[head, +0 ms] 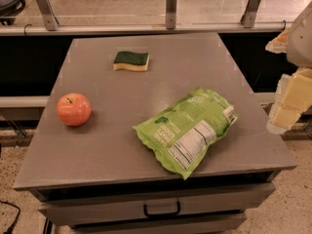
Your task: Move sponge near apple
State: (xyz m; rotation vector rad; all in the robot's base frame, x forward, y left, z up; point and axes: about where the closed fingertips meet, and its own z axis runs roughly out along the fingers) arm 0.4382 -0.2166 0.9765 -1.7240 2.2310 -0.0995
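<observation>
Here, rectangular foam sponge (pixel 131 61) well apart from round glossy apple (pixel 73 109); gripper (pixel 286 105) (open or closed, unclear) beside table (pixel 102 152).

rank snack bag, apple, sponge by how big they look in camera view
Snack bag: largest.
Apple and sponge: look alike; the sponge lies farther back, so unranked.
Gripper hangs at the right edge.
</observation>
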